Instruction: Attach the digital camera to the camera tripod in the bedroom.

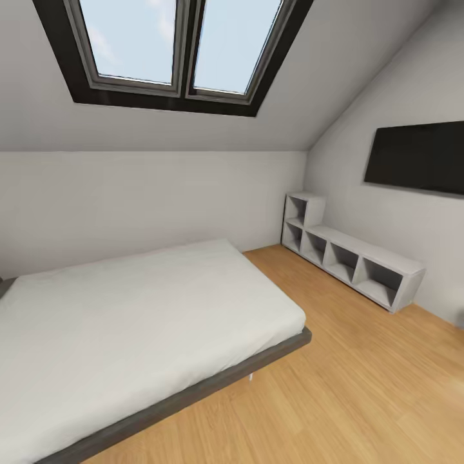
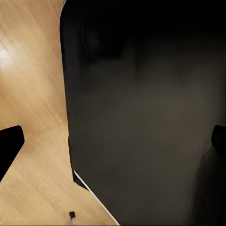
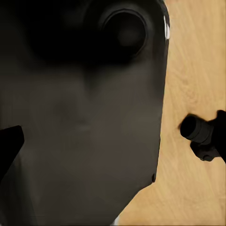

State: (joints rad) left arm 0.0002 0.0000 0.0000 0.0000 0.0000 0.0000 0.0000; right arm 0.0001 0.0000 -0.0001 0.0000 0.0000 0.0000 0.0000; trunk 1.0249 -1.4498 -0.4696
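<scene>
Bed (image 1: 129,316) lies left, shelf unit (image 1: 351,258) right beneath wall screen (image 1: 415,156).

Left wrist view: big matte black body panel (image 2: 141,117) with rounded corners, thin white edge line at its lower corner above the wood floor (image 2: 33,94). Black fingertips (image 2: 9,146) poke in at both frame sides.

Right wrist view: same dark shell (image 3: 84,132), round recessed socket (image 3: 125,33) near its top corner. Black cylindrical stub (image 3: 197,132) beside the shell.
</scene>
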